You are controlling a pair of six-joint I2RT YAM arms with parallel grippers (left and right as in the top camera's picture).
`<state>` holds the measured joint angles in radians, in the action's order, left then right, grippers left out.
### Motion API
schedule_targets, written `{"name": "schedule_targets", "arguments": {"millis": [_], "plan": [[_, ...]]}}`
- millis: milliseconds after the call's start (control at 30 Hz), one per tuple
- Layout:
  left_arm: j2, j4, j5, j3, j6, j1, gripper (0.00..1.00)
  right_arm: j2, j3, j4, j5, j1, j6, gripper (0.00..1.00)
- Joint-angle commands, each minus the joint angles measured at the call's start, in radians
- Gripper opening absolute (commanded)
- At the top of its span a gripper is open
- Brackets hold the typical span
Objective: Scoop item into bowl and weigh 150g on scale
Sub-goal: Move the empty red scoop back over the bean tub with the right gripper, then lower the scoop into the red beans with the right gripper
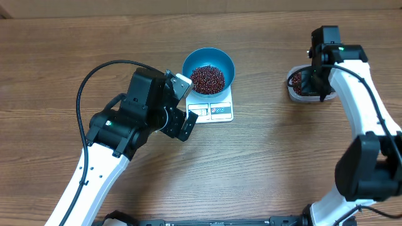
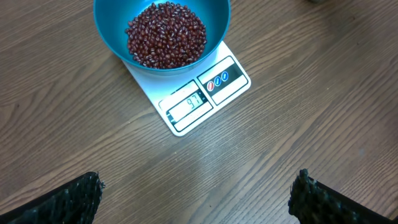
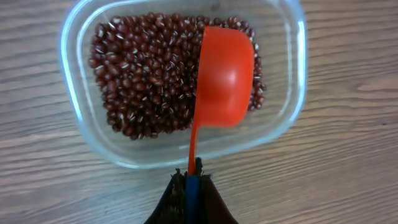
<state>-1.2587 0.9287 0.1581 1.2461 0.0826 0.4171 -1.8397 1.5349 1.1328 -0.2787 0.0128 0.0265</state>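
Observation:
A heap of red-brown beans fills the blue bowl, which stands on the white scale. My left gripper hovers open just left of the scale, nothing between its fingertips. More beans lie in a clear plastic tub at the right. My right gripper is shut on the handle of an orange scoop, whose cup hangs over the tub's beans, tipped on its side.
The wooden table runs to a far edge along the top of the overhead view. The left arm's black cable loops over the table's left side. The right arm's white links stretch along the right edge.

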Motion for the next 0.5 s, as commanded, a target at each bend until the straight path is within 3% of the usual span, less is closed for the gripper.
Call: {"name": "schedule_targets", "arguments": {"millis": [0, 467], "plan": [[0.002, 0.002, 0.015, -0.006, 0.019, -0.005, 1.0, -0.021, -0.008, -0.011, -0.026, 0.001, 0.0, 0.04], [0.002, 0.002, 0.015, -0.005, 0.019, -0.005, 1.0, -0.035, -0.013, 0.002, 0.2, 0.0, 0.084, 0.04]]}}
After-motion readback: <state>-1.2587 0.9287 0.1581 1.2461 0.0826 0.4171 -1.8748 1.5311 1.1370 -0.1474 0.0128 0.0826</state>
